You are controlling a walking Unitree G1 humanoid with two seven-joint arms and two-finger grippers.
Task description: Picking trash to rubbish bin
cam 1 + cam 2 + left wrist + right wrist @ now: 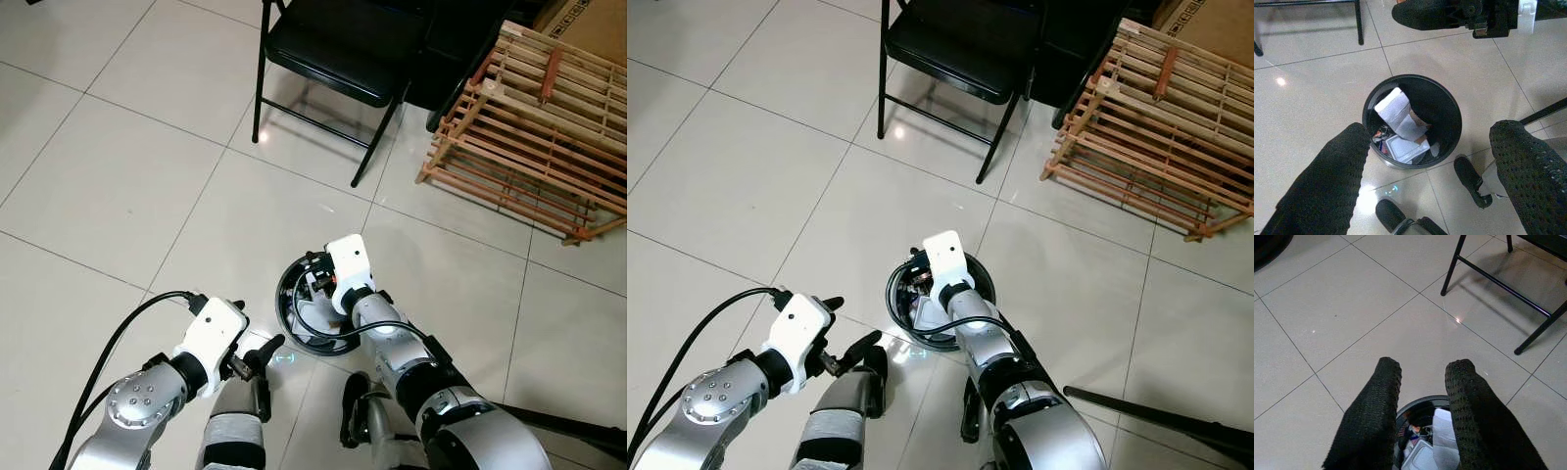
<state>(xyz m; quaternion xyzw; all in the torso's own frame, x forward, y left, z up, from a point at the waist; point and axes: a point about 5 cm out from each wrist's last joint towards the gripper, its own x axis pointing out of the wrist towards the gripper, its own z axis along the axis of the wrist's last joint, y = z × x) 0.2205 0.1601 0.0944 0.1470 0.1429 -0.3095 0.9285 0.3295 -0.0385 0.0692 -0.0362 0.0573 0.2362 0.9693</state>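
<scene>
A round black rubbish bin [1415,77] stands on the tiled floor just ahead of my feet. Inside it lie a crumpled white paper [1397,113] and a white container [1403,147] among other scraps. My right gripper [1424,364] hangs open well above the bin's rim [1419,402], with nothing between its fingers. In the eye views its white wrist [348,262] covers much of the bin [281,311]. My left gripper [261,370] is a little higher and closer to me, left of the bin, with its fingers spread wide and empty.
A black folding chair [343,49] stands beyond the bin. A wooden slat crate [534,127] and a cardboard box [588,24] are at the far right. A black rod [568,426] lies on the floor at the near right. My own legs [235,436] are below.
</scene>
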